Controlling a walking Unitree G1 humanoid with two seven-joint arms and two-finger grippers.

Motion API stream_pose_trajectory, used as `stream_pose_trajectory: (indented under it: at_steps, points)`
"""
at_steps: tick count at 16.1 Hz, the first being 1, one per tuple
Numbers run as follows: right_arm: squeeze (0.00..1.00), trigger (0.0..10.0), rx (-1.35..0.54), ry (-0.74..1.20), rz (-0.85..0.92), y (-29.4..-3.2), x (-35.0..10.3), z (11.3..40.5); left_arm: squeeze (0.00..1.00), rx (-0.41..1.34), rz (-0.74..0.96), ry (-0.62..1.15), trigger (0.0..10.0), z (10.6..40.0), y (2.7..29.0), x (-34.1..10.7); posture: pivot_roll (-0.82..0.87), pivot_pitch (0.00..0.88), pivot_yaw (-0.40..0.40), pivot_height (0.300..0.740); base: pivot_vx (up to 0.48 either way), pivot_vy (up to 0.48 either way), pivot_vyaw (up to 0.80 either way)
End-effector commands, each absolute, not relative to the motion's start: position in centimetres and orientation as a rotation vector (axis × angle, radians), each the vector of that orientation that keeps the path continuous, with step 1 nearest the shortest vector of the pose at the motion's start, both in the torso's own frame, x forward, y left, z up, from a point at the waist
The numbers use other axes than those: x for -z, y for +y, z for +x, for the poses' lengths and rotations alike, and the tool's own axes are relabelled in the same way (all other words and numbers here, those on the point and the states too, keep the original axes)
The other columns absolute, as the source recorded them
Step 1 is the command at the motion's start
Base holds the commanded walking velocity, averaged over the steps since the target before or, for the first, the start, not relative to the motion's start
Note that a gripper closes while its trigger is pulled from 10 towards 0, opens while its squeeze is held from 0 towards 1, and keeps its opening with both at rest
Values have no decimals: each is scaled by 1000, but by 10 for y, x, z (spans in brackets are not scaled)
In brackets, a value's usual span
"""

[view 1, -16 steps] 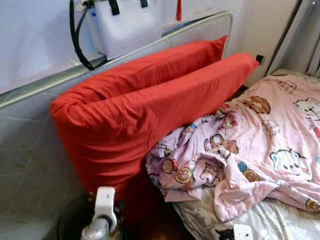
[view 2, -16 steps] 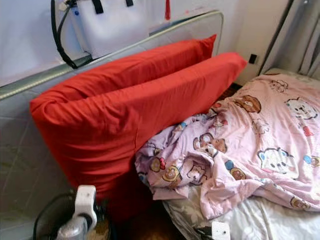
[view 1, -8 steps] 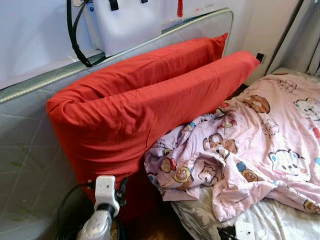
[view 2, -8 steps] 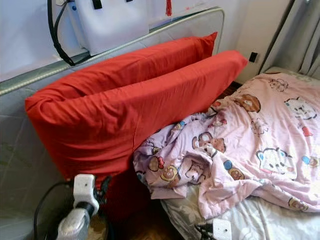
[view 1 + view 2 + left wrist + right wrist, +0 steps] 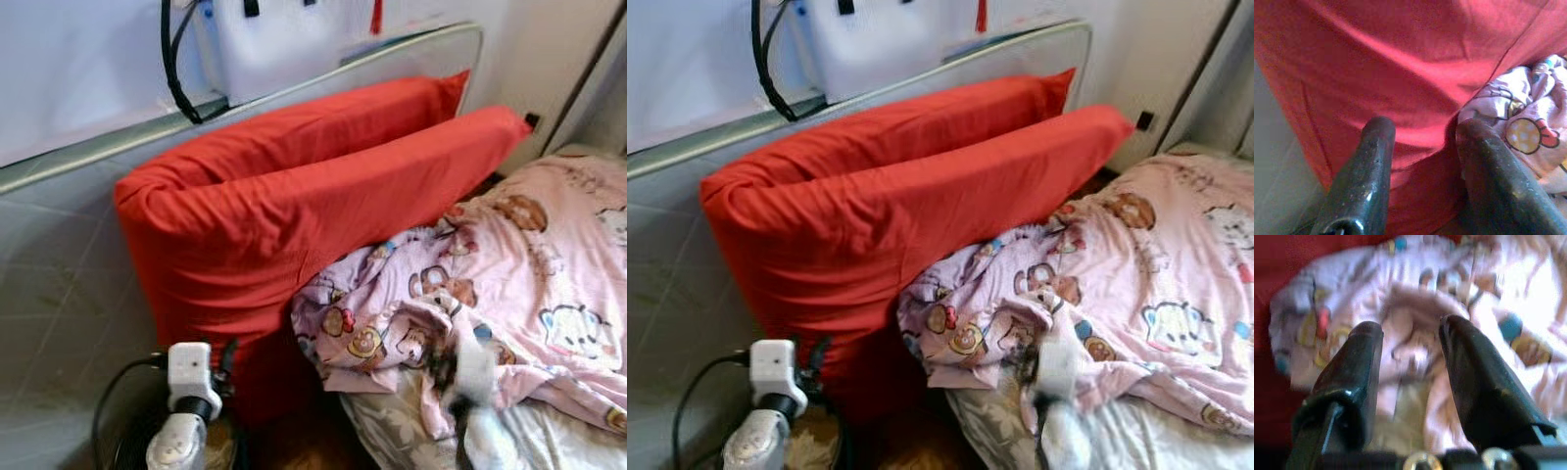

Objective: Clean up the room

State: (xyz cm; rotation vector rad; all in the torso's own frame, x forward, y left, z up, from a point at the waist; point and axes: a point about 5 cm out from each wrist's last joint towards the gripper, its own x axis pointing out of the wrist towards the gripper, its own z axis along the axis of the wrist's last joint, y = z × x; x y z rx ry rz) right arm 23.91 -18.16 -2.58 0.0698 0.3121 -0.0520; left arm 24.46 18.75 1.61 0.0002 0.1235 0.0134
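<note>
Cushion: one long red cushion, folded double, stands on edge, leaning against the grey quilted mattress stood up against the wall.
Blanket: pink blanket printed with cartoon bears and cats lies rumpled over the bed; its bunched end presses against the lower face of the red cushion.
Sheet: pale patterned sheet shows under the blanket's edge at the near corner of the bed.
Left hand: left hand sits low, near the bottom corner of the red cushion; its two black fingers are spread apart with nothing between them, pointing at the red fabric, with the blanket's edge just beside one finger. In the head views its white wrist rises at the lower left, in front of the dark gap beside the bed.
Right hand: right hand is blurred, over the crumpled end of the blanket; its fingers stand apart and hold nothing. In the head views it shows as a pale smear above the blanket's near edge.
Wall: white bag with black straps hangs above the grey mattress, a black cable looped beside it.
Floor: dark wood floor shows between the grey mattress and the bed corner.
</note>
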Motion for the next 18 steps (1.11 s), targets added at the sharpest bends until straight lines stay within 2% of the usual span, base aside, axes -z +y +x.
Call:
stream_pose_trajectory:
  at_steps: [1,6,9,12,18]
  points:
    - [0,10000,53,265,64,-184,18,247,0,-15,-4,140,10000,242,187,-15,-46,0,19,740,0,0,0]
    - [0,10000,80,194,27,-186,5,255,0,1,-24,143,10000,246,179,-16,-49,0,14,740,0,0,0]
    - [0,10000,85,221,10,-182,4,259,0,0,-24,144,10000,246,180,-18,-47,0,14,740,0,0,0]
    - [0,10000,80,208,33,-178,3,260,0,0,-22,143,10000,247,182,-19,-49,0,24,720,0,0,0]
    - [0,10000,90,198,39,-178,0,261,0,3,-15,130,10000,255,181,-26,-45,0,22,720,0,0,0]
